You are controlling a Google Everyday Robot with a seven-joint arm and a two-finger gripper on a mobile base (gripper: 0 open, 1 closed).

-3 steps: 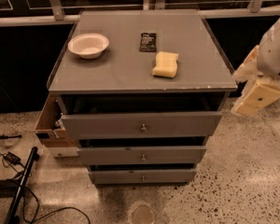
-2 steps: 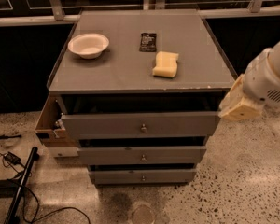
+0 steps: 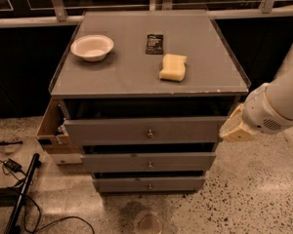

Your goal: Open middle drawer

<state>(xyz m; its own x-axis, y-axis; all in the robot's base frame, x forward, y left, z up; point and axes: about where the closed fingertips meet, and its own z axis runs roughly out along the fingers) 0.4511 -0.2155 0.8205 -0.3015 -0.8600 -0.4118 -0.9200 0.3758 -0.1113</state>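
Note:
The grey cabinet (image 3: 149, 77) has three drawers stacked down its front. The middle drawer (image 3: 149, 162) is a long flat grey front with a small round metal knob (image 3: 150, 165) at its centre. The uppermost drawer (image 3: 145, 131) stands pulled out a little, with a dark gap under the tabletop. The lowest drawer (image 3: 149, 184) is near the floor. My gripper (image 3: 233, 126), cream-coloured at the end of a white arm (image 3: 278, 104), is at the right end of the uppermost drawer front, above and to the right of the middle drawer's knob.
On the cabinet top lie a white bowl (image 3: 92, 47), a dark packet (image 3: 155, 43) and a yellow sponge (image 3: 173, 67). A brown box-like part (image 3: 51, 128) sticks out at the cabinet's left side. Cables and a black pole (image 3: 19, 194) lie on the speckled floor at left.
My arm has moved left and down, bringing the gripper from beside the cabinet's right edge up to the right end of the uppermost drawer front. The drawers have not moved.

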